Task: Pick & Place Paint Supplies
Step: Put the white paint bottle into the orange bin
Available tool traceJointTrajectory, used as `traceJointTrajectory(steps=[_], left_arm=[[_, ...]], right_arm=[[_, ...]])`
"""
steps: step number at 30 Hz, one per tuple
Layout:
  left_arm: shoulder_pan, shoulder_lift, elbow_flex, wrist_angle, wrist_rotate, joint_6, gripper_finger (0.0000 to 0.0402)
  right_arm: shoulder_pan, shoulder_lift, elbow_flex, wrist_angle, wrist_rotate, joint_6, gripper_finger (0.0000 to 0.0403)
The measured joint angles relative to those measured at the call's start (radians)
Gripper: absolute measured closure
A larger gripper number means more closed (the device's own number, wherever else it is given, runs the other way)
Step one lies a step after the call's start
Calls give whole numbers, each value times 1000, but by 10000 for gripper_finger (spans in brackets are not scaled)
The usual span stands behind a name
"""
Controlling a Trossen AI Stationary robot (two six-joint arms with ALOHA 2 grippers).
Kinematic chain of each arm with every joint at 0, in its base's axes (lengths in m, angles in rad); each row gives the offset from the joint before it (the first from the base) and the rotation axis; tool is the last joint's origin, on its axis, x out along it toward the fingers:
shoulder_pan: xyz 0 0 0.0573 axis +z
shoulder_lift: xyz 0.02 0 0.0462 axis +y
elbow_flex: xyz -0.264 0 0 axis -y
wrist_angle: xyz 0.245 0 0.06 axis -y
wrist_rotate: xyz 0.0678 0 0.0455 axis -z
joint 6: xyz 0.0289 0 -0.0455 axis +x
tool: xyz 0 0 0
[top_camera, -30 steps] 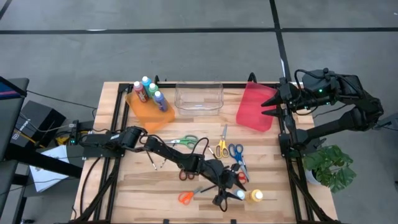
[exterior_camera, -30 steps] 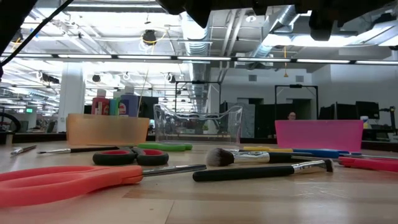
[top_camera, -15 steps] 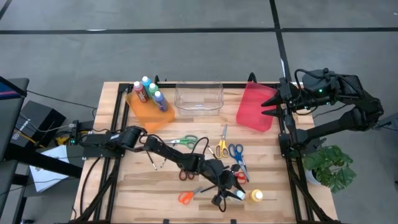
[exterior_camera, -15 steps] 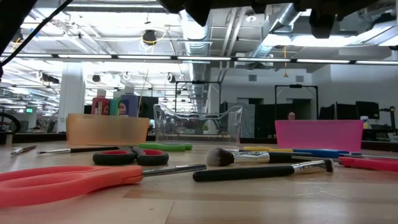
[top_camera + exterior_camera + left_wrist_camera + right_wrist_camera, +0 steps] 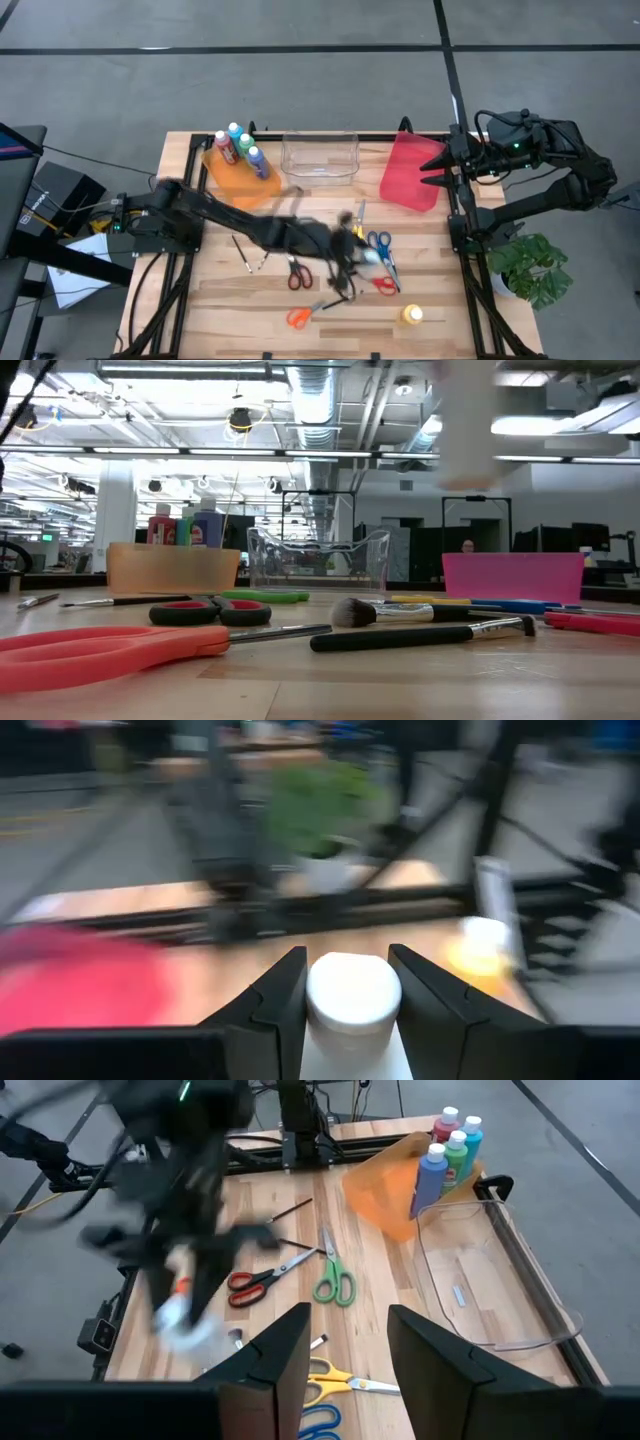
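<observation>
My left gripper (image 5: 352, 262) hangs blurred above the middle of the table, shut on a white paint bottle (image 5: 352, 995). That bottle also shows as a pale blur high in the low view (image 5: 465, 430). A yellow paint bottle (image 5: 410, 315) rests on the boards near the front edge. Several scissors lie about: orange (image 5: 298, 317), red (image 5: 385, 286), blue (image 5: 380, 245), yellow (image 5: 355, 238). A paintbrush (image 5: 420, 632) lies flat on the table. My right gripper (image 5: 428, 168) waits open, high at the right edge, holding nothing. My left gripper pinches the white paint bottle between its two fingers (image 5: 425, 1005), one on each side of the bottle at and just below its white cap (image 5: 352, 982). The fingers come at it nearly level. The bottle hangs clear of the table.
An orange bin (image 5: 240, 175) with several bottles stands at the far left, a clear bin (image 5: 320, 158) at the far middle and a red bin (image 5: 408, 172) at the far right. A potted plant (image 5: 530, 265) stands off the table's right side.
My left gripper has risen from beside the yellow bottle near the front edge and swung toward the table's middle, tipping up toward level. The white bottle has gone with it, lifted clear of the boards. The yellow bottle has stayed where it was.
</observation>
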Motion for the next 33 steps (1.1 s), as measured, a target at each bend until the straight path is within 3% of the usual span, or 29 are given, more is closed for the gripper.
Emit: traceJointTrajectory(steps=[3, 10, 13, 17, 24, 33], left_arm=[[18, -153, -140, 6, -191, -24, 286], [45, -531, -516, 8, -759, -149, 286], [49, -665, -640, 5, -929, -154, 286], [57, -795, -741, 12, -1069, -156, 286], [63, -916, -870, 4, -1337, -155, 286], [241, -942, -1013, 4, -1286, -266, 286]], right_arm=[[-1, 0, 0, 0, 0, -14, 269], [-1, 0, 0, 0, 4, -27, 269], [-1, 0, 0, 1, 18, -26, 269], [-1, 0, 0, 3, 35, -27, 269], [-4, 0, 0, 9, 97, -27, 269], [-40, 1, 0, 8, 106, -19, 269]])
